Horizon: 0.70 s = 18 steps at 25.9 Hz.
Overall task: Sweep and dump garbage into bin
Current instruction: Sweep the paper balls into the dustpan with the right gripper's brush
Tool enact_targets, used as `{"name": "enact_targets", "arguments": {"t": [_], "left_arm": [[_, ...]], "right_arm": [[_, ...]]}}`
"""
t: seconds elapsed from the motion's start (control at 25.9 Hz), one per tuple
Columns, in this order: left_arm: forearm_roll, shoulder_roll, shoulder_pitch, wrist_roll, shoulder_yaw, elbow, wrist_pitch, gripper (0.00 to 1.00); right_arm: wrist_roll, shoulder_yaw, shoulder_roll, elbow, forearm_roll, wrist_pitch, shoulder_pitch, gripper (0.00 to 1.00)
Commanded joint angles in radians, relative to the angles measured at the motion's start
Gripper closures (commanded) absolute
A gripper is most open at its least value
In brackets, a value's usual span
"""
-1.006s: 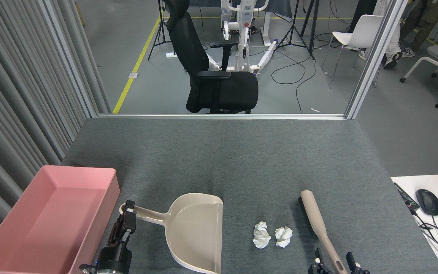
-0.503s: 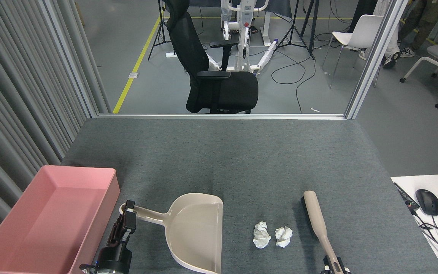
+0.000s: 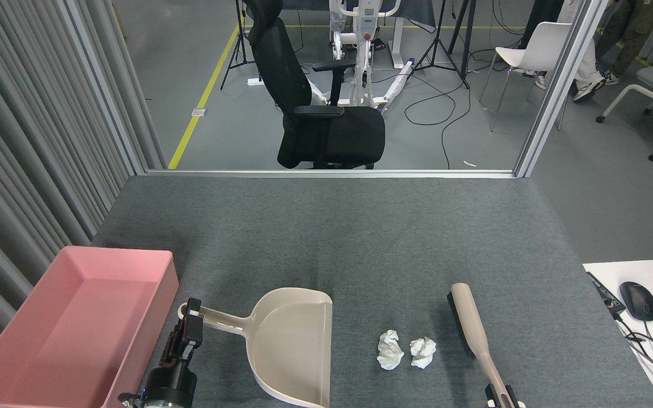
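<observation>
My left gripper (image 3: 190,326) clamps the dustpan (image 3: 292,345) handle, mouth toward the garbage (image 3: 406,351) at 3 o'clock; my right gripper (image 3: 502,396) grips the brush (image 3: 471,326) (jaws barely visible) for sweeping.

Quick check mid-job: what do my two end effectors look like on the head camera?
The left end effector is black with slim dark fingers on a round black wrist housing that shows a small blue light. The right end effector is barely in view: black parts with a white piece at the frame's bottom edge.

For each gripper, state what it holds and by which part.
The left gripper grips the dustpan at the end of its handle. The right gripper grips the brush near its handle's end.
</observation>
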Motion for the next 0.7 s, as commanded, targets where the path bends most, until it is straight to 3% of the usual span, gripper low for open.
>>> {"name": "enact_targets", "arguments": {"t": [0.0,0.19,0.31,0.54,0.66], "left_arm": [[0.000,-0.003,-0.001,0.001,0.000,0.005,0.000,0.73],[0.000,-0.004,-0.001,0.001,-0.001,0.006,0.000,0.73],[0.000,-0.003,-0.001,0.001,0.000,0.006,0.000,0.73],[0.000,-0.003,-0.001,0.001,0.000,0.003,0.000,0.72],[0.000,-0.001,-0.001,0.001,0.000,0.002,0.002,0.72]], "right_arm": [[0.000,0.031,-0.033,-0.068,-0.010,-0.008,0.069,1.00],[0.001,0.068,-0.063,-0.127,-0.099,-0.010,0.162,1.00],[-0.009,0.074,-0.072,-0.131,-0.106,-0.013,0.207,1.00],[-0.028,0.114,-0.072,-0.122,-0.108,0.005,0.208,1.00],[-0.025,0.181,-0.073,-0.114,-0.140,0.038,0.195,1.00]]}}
